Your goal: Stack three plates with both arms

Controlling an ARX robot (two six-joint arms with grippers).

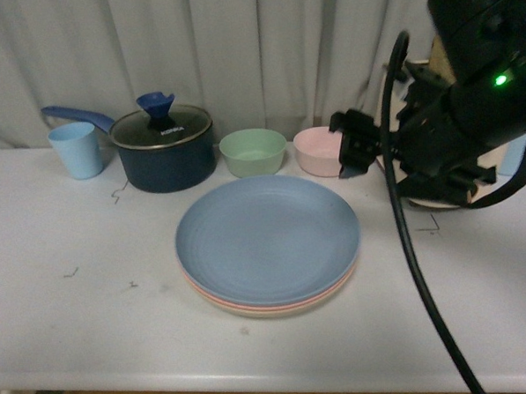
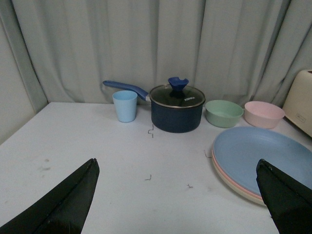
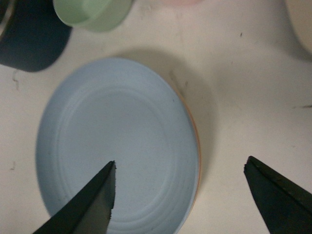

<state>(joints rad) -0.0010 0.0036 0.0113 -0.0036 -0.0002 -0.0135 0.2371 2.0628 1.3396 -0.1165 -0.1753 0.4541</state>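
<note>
The three plates lie stacked at the table's middle. The light blue plate [image 1: 267,236] is on top, with the pink plate's rim [image 1: 217,298] and the beige plate's rim [image 1: 278,312] showing under it. My right gripper [image 1: 347,144] is open and empty, held above the table just right of the stack. In the right wrist view it [image 3: 181,161] hangs over the blue plate's [image 3: 117,141] edge. My left gripper [image 2: 176,161] is open and empty, held back and facing the table from a distance. It is out of the front view.
Along the back stand a light blue cup [image 1: 77,149], a dark blue lidded pot [image 1: 163,149], a green bowl [image 1: 254,152] and a pink bowl [image 1: 320,150]. A cream appliance [image 2: 302,100] sits at the far right. A black cable [image 1: 417,268] hangs right of the stack.
</note>
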